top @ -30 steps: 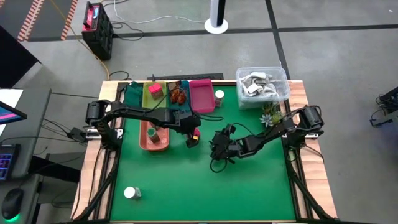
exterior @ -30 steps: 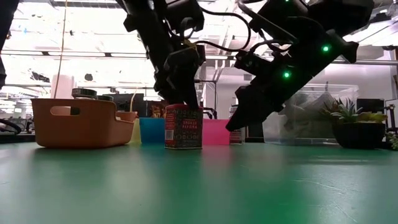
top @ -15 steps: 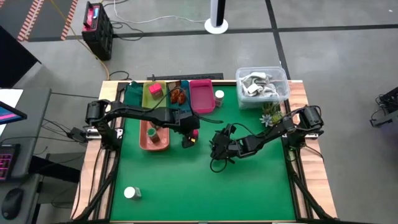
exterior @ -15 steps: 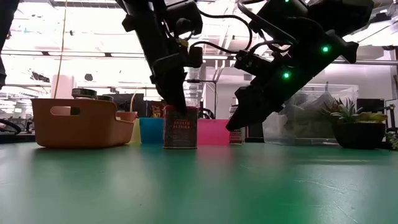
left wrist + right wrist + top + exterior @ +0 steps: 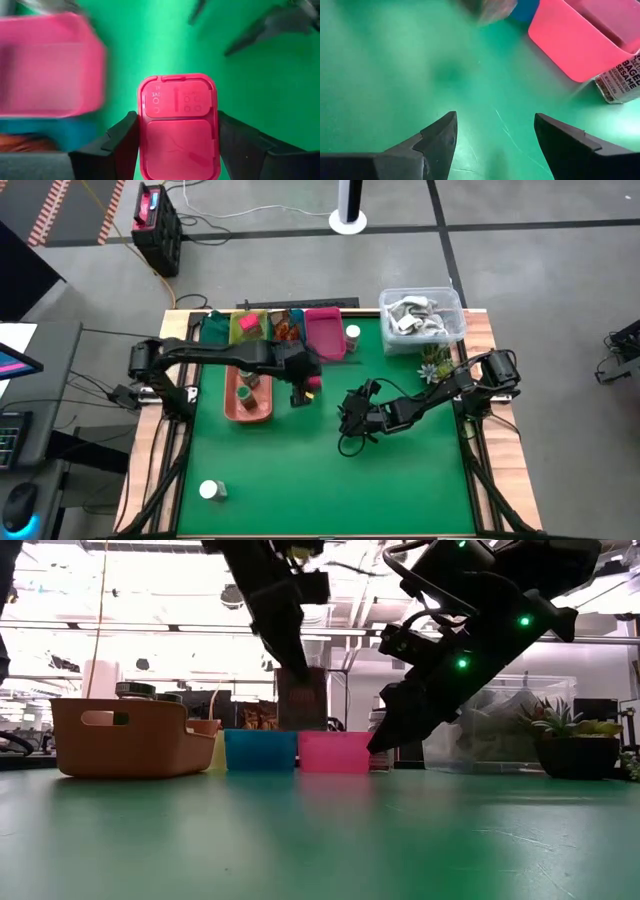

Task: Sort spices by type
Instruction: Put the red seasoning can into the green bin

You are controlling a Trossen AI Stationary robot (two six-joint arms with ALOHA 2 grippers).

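Observation:
My left gripper (image 5: 303, 388) is shut on a small pink-lidded spice box (image 5: 179, 127), which hangs above the table in front of the trays (image 5: 302, 700). My right gripper (image 5: 350, 416) stands open and low over the mat's middle, with nothing between its fingers (image 5: 495, 140). Pink (image 5: 323, 335), blue, yellow (image 5: 246, 328) and green (image 5: 214, 330) trays line the far edge. The yellow tray holds a pink box and the blue one holds brown-orange packets (image 5: 287, 332). Dark green jars stand in the orange tray (image 5: 248, 398). One white-lidded jar (image 5: 352, 333) stands beside the pink tray and another (image 5: 210, 490) stands near the front left. My left gripper pinches the box's two opposite side walls (image 5: 141, 145) between its two fingers, just below the pink lid. The fingers slant down from above. The box is lifted clear of the mat, upright with its lid up.
A clear tub (image 5: 422, 315) of white-grey items sits at the far right corner, with a small potted plant (image 5: 435, 366) in front of it. The near half of the green mat (image 5: 330, 480) holds only the one jar.
My left gripper has shut on the pink-lidded box, rolled a little and risen. The box, which stood on the mat, is now lifted clear, level with the trays' tops. It has also gone slightly toward the far edge.

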